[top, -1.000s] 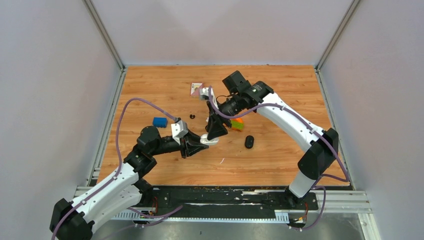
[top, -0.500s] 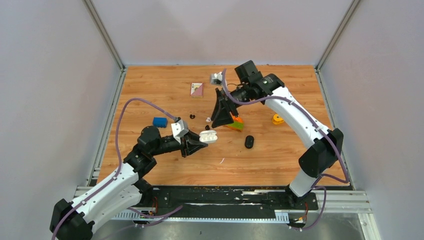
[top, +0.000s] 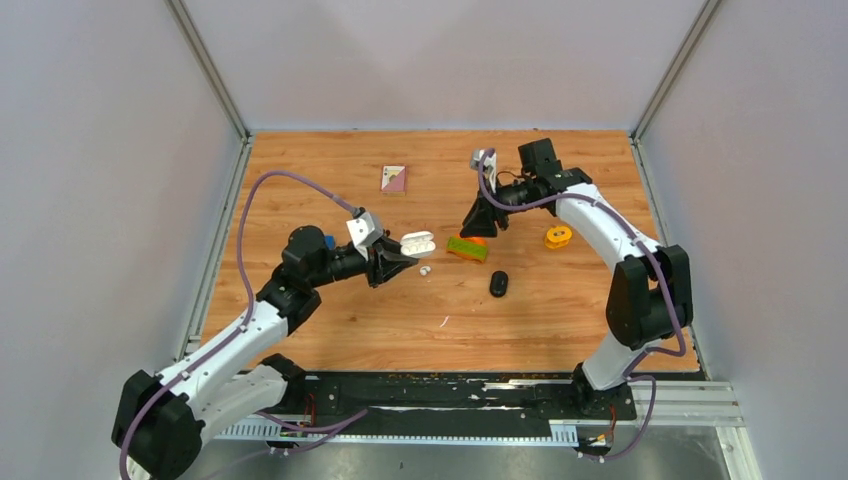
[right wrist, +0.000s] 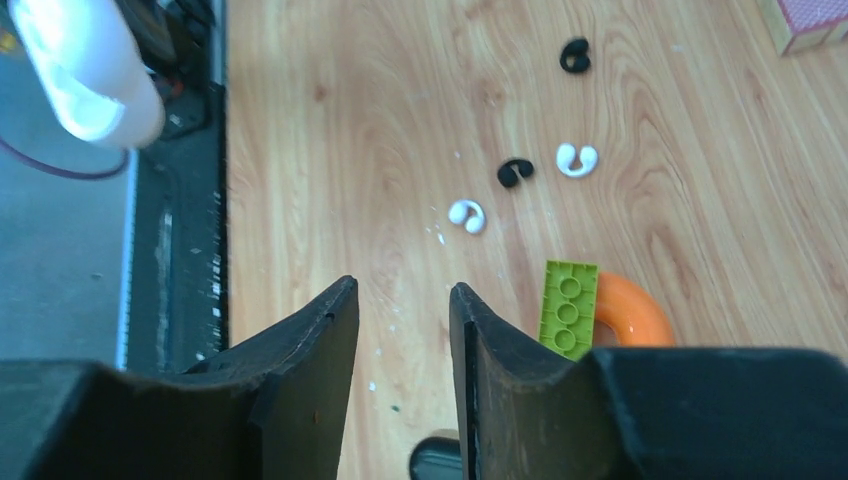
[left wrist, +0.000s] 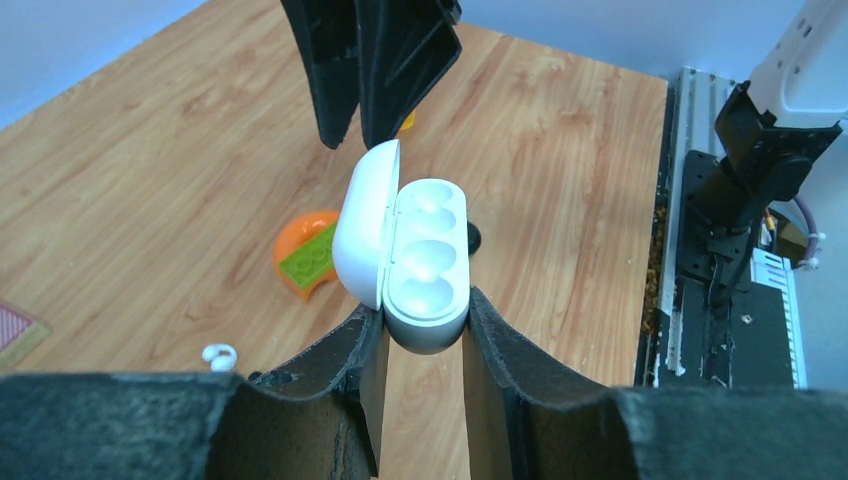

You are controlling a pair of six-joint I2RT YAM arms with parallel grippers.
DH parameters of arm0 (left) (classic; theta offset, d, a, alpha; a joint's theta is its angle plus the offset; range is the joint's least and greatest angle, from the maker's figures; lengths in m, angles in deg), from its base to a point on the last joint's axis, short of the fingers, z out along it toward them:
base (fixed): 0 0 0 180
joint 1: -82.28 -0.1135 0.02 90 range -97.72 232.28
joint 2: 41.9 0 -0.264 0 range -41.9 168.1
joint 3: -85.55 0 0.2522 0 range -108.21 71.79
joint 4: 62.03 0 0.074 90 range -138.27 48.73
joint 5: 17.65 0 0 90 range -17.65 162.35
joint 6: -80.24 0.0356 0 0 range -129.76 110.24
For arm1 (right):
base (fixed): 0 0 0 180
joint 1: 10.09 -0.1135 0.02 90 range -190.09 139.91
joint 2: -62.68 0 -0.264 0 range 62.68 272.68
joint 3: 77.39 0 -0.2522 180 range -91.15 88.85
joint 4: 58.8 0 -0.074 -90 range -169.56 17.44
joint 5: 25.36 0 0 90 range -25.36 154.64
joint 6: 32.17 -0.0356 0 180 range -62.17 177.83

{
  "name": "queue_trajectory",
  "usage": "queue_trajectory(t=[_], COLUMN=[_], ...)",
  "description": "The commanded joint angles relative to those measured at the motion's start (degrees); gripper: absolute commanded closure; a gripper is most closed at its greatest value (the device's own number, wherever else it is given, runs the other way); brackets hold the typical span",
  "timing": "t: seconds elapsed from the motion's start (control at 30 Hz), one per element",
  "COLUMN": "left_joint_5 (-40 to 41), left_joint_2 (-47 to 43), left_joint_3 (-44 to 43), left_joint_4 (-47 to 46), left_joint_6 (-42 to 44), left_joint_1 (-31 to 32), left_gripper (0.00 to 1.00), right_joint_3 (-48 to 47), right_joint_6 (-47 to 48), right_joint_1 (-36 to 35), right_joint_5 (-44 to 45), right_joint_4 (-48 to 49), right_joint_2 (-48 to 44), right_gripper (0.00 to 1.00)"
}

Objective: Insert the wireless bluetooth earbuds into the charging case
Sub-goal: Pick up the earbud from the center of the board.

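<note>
As the case (left wrist: 425,260) gapes, earbuds (right wrist: 467,215) lie outside.

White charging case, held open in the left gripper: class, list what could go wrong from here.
1. The left gripper pinches only one end of the white pill-shaped plastic charging case; pressing a bud in may tilt it.
2. A tiny white plastic earbud and a tiny black plastic earbud lie close together; the open right gripper could knock one away.
</note>
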Motion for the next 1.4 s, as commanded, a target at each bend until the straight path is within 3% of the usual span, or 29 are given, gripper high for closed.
queue_trajectory(t=[0.0, 0.13, 0.3, 0.47, 0.6, 0.73, 1.37], left_joint_5=[-0.2, 3.1, 7.0, 9.5, 11.1, 11.4, 8.0], left_joint_2=[-3.6, -9.9, -17.5, -24.4, -26.9, -26.3, -25.0], left_joint_3=[1.8, 2.8, 1.2, 3.5, 4.1, 5.0, 6.3], left_joint_4=[-5.2, -1.7, 14.2, 21.8, 23.4, 21.8, 18.1], left_joint_6=[-2.1, -3.2, -2.0, -1.6, -0.7, -0.5, -1.6], left_joint_1=[-1.0, -1.0, -1.1, -1.2, -1.1, -1.1, -1.1], left_gripper=[1.0, 1.0, 1.0, 1.0, 1.0, 1.0, 1.0], right_joint_3=[3.7, 4.8, 5.9, -2.0, -11.3, -15.1, -20.6], right_joint_6=[6.2, 10.6, 17.6, 22.2, 25.9, 27.2, 25.1], right_joint_1=[-0.6, -3.2, -8.6, -11.6, -13.8, -15.8, -18.2], right_joint_5=[4.7, 8.9, 15.7, 18.0, 20.4, 22.5, 22.5], right_joint_4=[9.4, 10.1, 9.3, 2.3, -6.0, -8.4, -8.8], right_joint_2=[1.7, 4.1, 5.3, 12.8, 20.5, 25.1, 31.3], right_gripper=[0.63, 0.69, 0.72, 0.73, 0.73, 0.72, 0.71])
